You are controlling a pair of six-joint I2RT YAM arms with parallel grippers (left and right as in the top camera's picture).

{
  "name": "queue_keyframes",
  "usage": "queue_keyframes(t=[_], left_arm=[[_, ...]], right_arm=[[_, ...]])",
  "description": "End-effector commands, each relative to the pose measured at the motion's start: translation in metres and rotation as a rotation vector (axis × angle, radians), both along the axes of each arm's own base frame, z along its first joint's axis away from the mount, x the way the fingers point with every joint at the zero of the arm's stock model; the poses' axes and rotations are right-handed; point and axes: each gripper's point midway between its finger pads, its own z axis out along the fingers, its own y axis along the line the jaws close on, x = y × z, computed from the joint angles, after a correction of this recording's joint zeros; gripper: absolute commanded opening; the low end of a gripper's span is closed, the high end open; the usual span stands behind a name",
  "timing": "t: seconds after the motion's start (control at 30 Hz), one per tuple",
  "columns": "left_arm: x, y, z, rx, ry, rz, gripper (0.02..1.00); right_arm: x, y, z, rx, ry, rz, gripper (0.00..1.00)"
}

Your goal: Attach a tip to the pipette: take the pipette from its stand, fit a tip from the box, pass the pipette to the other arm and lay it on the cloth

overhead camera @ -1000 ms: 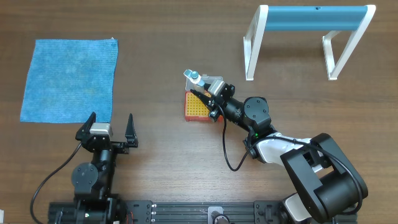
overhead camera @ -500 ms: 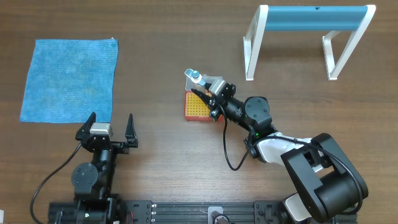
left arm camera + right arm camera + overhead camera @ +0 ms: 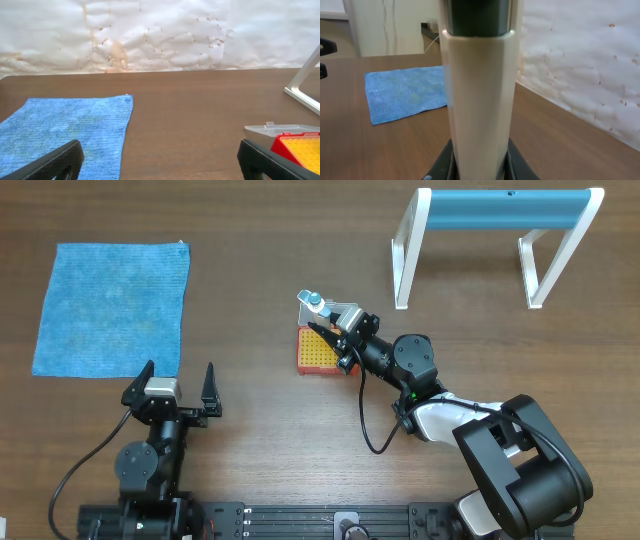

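Clamping the pipette (image 3: 318, 307), the right gripper (image 3: 335, 338) sat by the box (image 3: 316, 354) edge; left gripper (image 3: 179, 368) was spread apart, cloth (image 3: 112, 308) just ahead, open table (image 3: 255, 420) between both grippers.

Left pincer (image 3: 179, 368): two black tapered fingers (image 3: 211, 380), a pale block (image 3: 160, 387) just behind them. Right pincer (image 3: 332, 338) black; behind it round black joints (image 3: 412, 358), a white shell (image 3: 445, 415), a looping black cable (image 3: 366, 430).

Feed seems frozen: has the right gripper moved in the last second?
No. The right gripper, shut on the pipette, sits unchanged over the orange tip box, same gap to the white stand.
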Motion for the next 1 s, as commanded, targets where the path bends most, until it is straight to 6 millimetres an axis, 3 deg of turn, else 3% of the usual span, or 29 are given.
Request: queue_keyframes(t=[0.03, 1.0], left_arm=[[0.000, -0.004, -0.002, 0.011, 0.007, -0.020, 0.998], [0.000, -0.004, -0.002, 0.011, 0.007, -0.020, 0.998]], right_arm=[[-0.002, -0.003, -0.001, -0.004, 0.005, 0.005, 0.075], [-0.007, -0.010, -0.015, -0.017, 0.046, -0.010, 0.075]])
